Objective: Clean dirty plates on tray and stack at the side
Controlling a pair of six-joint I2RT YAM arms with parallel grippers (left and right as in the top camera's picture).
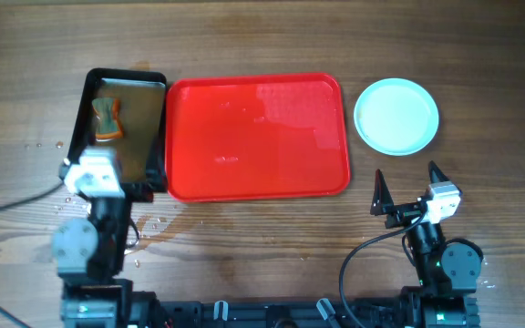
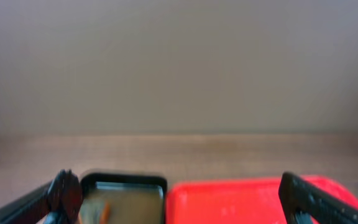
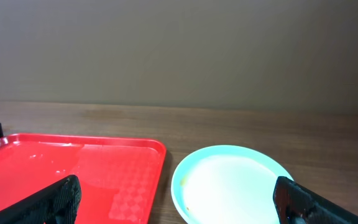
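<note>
The red tray lies in the middle of the table with nothing on it; it also shows in the left wrist view and the right wrist view. A pale mint-white plate sits on the table to the right of the tray and looks clean; whether more plates lie under it I cannot tell. It shows in the lower middle of the right wrist view. My right gripper is open and empty, just in front of the plate. My left gripper is open and empty at the near edge of the black pan.
A black metal pan with murky water stands left of the tray, an orange sponge lying in it. Water drops spot the wood near the left arm.
</note>
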